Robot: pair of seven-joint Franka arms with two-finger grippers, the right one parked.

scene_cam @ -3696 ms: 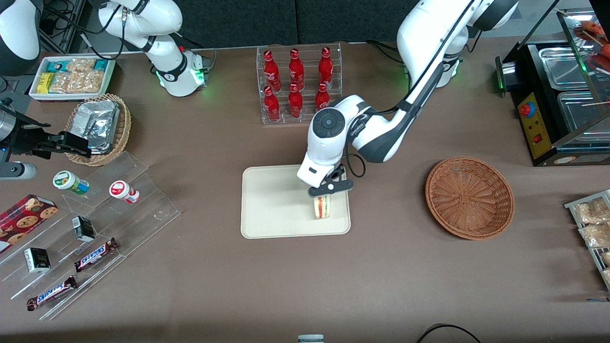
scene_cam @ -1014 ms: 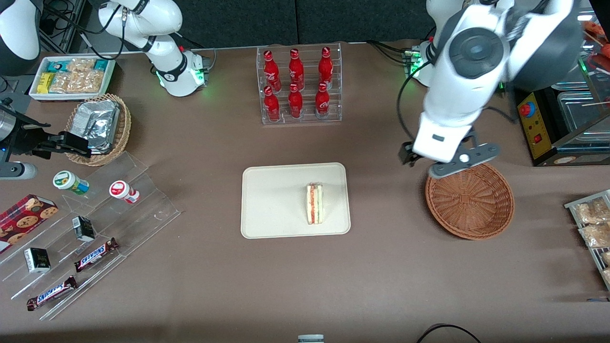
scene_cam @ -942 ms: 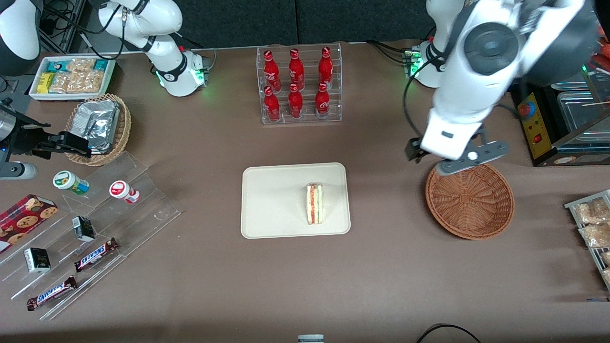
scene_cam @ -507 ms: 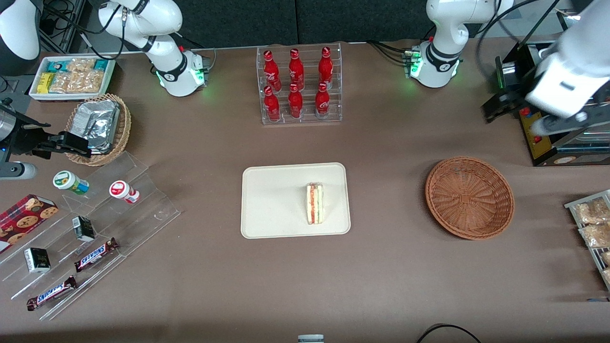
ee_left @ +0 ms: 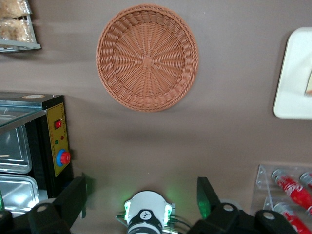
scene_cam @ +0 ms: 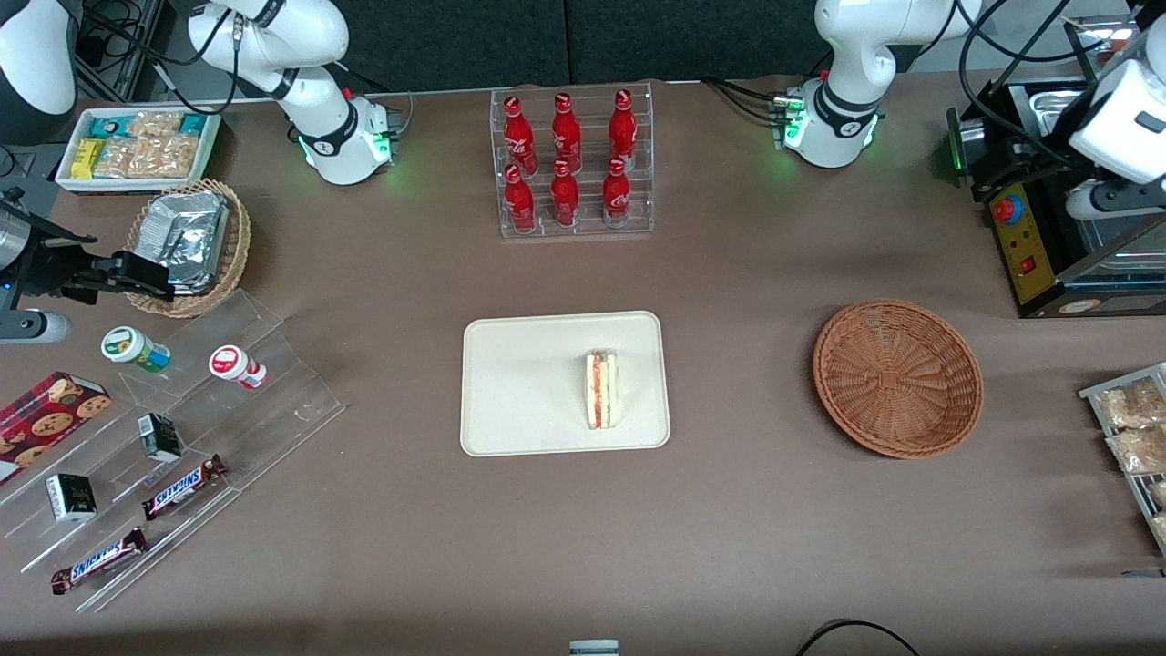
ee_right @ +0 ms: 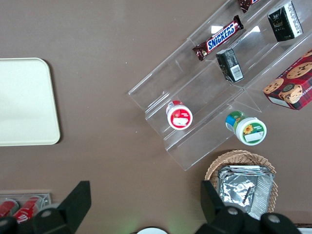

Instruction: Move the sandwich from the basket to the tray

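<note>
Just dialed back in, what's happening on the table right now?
The sandwich lies on the tray, and the basket is empty. Nothing is being handled: the gripper is open and empty, raised high near the hot case at the working arm's end of the table, well away from both. The placement looks done.

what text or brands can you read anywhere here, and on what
"SNICKERS": on the chocolate bar lying on the clear acrylic stand.
"SNICKERS": on two bars in the front view, same stand.
Red bottles: white script, too small to read.
Cookie box, small dark cartons, round lids: print unreadable.
Sandwich, tray, basket: no text.
The gripper, up over the working arm's end of the table, bears no text; it is open.
</note>
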